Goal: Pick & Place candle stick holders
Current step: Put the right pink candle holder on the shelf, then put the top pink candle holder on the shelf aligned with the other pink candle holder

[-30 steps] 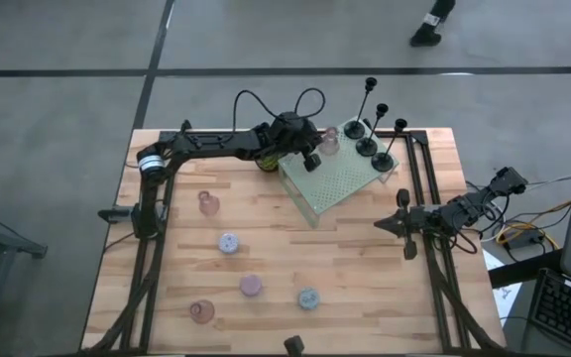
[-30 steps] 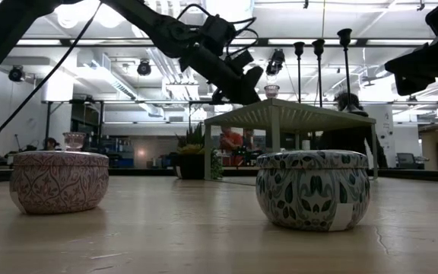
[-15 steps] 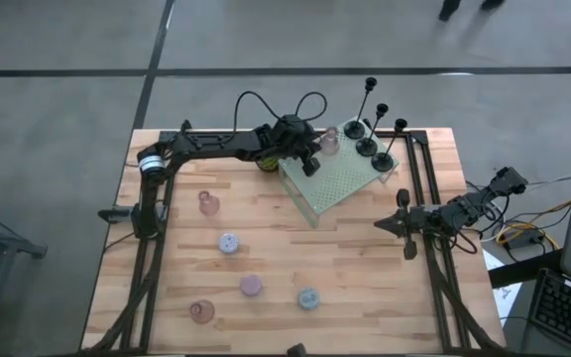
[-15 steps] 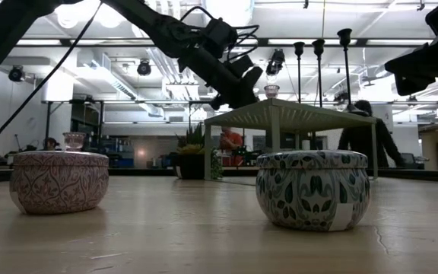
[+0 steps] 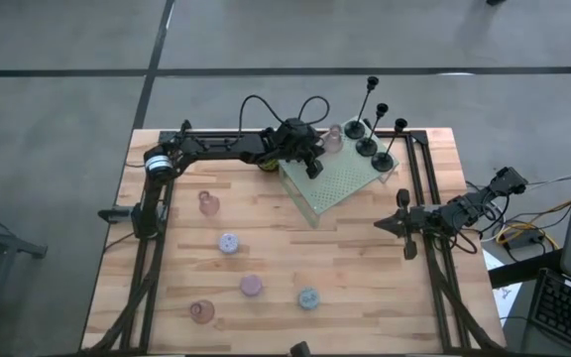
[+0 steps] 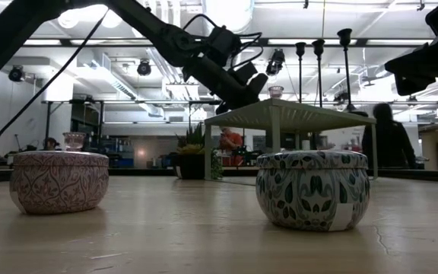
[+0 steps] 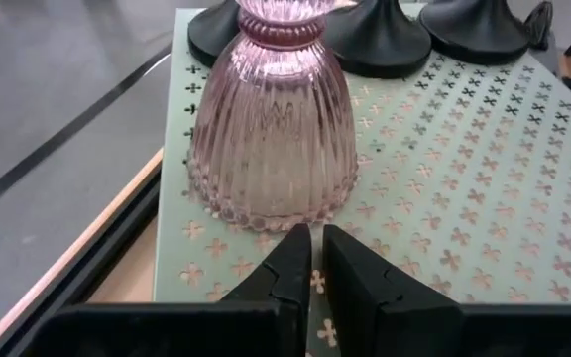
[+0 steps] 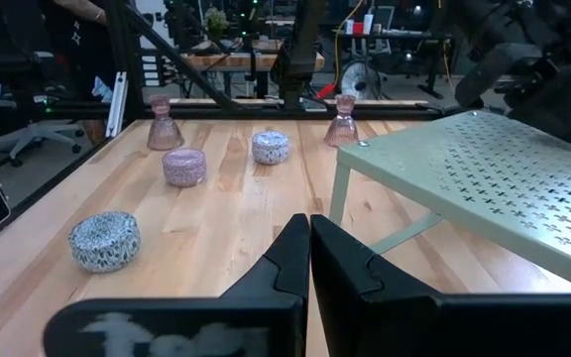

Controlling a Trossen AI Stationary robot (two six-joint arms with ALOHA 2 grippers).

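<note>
One pinkish glass cup (image 7: 271, 129) stands mouth down on the pale green platform (image 5: 340, 188), near its far corner (image 5: 333, 138). Three black holders (image 5: 370, 139) stand by their round bases (image 7: 380, 35) just behind it. My left gripper (image 7: 315, 260) is shut, over the platform on the cup's left-near side (image 5: 312, 165). Two more pinkish cups (image 5: 207, 204) (image 5: 201, 311) and the lilac (image 5: 228, 243), pink (image 5: 251, 286) and blue (image 5: 308, 297) round holders sit on the table. My right gripper (image 5: 380, 226) waits shut at the table's right. My left gripper meets the cup's lower rim (image 7: 284, 220) with the tips of its shut fingers (image 7: 295, 248), on the side away from the black holders. The fingers come from the table's left-near side, slanting down. The cup stands upright on the platform.
A small potted plant (image 5: 265, 164) stands by the platform's left corner, mostly under my left arm. The platform stands on thin legs (image 8: 340, 193) above the table. A person moves in the room behind (image 6: 388, 144). Open wood lies between the platform and the round holders.
My left gripper has gone a little toward the table's far right, against the cup. The cup has slid a short way across the platform toward the black holders and stays upright.
</note>
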